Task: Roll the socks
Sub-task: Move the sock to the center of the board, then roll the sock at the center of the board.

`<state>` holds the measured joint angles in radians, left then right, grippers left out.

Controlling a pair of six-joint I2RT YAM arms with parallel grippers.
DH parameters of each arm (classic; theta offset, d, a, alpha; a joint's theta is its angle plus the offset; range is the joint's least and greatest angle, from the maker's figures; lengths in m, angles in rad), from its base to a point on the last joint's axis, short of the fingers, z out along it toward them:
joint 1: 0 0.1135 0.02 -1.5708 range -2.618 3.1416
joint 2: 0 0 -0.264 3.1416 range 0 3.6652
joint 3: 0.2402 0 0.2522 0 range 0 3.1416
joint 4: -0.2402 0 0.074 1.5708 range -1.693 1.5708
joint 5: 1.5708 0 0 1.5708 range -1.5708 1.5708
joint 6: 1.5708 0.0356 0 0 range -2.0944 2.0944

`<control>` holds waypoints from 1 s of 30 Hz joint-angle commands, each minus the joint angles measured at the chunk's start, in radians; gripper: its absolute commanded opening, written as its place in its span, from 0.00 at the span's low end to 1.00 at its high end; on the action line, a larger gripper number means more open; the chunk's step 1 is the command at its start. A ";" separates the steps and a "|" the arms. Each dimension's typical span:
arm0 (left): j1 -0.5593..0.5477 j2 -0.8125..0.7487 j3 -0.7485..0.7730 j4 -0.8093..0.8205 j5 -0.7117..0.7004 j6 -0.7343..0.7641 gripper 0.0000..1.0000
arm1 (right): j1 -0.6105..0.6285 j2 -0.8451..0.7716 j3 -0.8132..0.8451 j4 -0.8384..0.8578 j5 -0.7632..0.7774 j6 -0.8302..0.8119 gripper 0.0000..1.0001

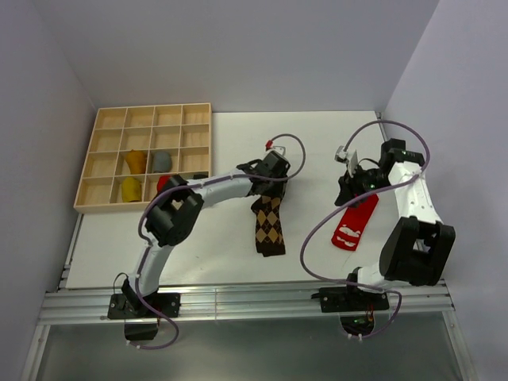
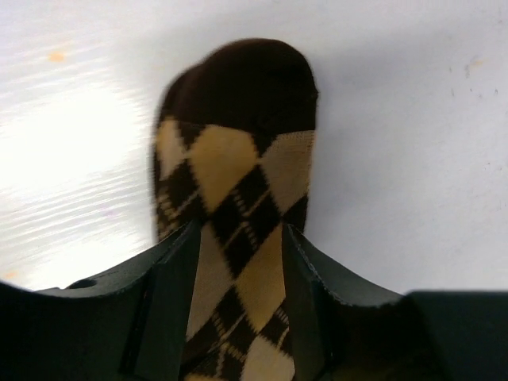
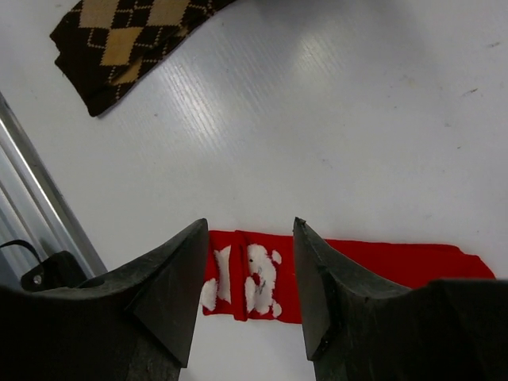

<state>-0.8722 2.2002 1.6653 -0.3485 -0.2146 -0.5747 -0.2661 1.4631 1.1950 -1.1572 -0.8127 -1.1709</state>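
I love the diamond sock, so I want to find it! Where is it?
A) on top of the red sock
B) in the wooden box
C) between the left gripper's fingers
C: the brown argyle sock runs between the two fingers of the left gripper, out on the white table.

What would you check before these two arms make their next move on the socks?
1. Brown-and-tan argyle cloth sock lying on the white table: ok.
2. Left hand straddling that sock: ok.
3. Left hand actually pinching it: cannot tell.
4. Red cloth sock with white marks lying unrolled: ok.
5. Right hand open above its marked end: ok.
6. The two socks apart, not overlapping: ok.
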 commanded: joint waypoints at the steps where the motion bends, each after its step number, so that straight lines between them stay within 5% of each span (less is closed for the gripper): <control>1: 0.053 -0.173 -0.044 0.046 0.053 0.010 0.51 | 0.042 -0.107 -0.070 0.006 0.018 -0.070 0.55; 7: 0.140 -0.424 -0.168 0.108 0.116 -0.062 0.57 | 0.229 -0.208 -0.212 0.174 0.098 -0.019 0.57; 15: 0.191 -0.609 -0.196 0.031 0.072 -0.134 0.56 | 0.415 -0.248 -0.286 0.149 0.136 -0.131 0.61; 30: 0.295 -0.806 -0.282 -0.030 0.032 -0.152 0.57 | 0.907 -0.345 -0.505 0.516 0.317 0.063 0.59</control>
<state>-0.5922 1.4483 1.3922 -0.3847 -0.1734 -0.7197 0.5667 1.1324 0.7147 -0.7666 -0.5568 -1.1709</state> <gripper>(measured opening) 0.569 0.596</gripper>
